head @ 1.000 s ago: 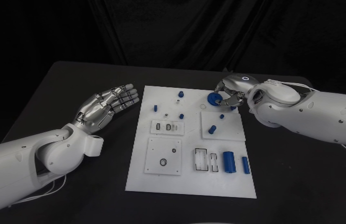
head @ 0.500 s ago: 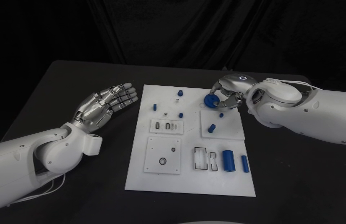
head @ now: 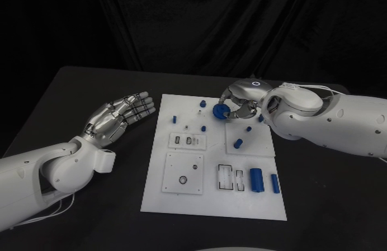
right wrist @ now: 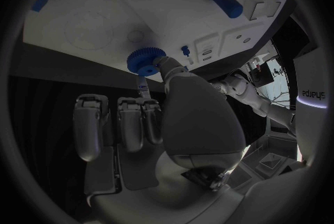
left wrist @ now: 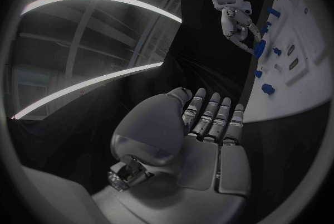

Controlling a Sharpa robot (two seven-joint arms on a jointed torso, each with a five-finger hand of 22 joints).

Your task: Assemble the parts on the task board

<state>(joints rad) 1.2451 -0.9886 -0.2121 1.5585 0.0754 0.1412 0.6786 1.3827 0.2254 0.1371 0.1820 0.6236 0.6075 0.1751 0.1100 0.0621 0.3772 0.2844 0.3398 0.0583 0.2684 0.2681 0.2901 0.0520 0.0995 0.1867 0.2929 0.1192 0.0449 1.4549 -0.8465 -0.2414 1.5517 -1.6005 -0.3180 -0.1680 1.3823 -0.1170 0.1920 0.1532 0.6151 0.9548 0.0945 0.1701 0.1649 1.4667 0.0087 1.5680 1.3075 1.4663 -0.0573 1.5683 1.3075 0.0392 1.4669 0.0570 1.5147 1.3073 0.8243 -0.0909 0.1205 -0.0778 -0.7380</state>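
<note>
One blue gear [head: 219,110] is pinched by the right robot hand [head: 235,104] above the task board [head: 211,198]; left robot hand [head: 119,117] lies spread, holding nothing.

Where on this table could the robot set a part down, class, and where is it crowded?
Bare black table lies between the task board and the open left hand, and along the near edge below the board. The board's far end is crowded: the right hand holds a blue gear above small blue pegs.
</note>
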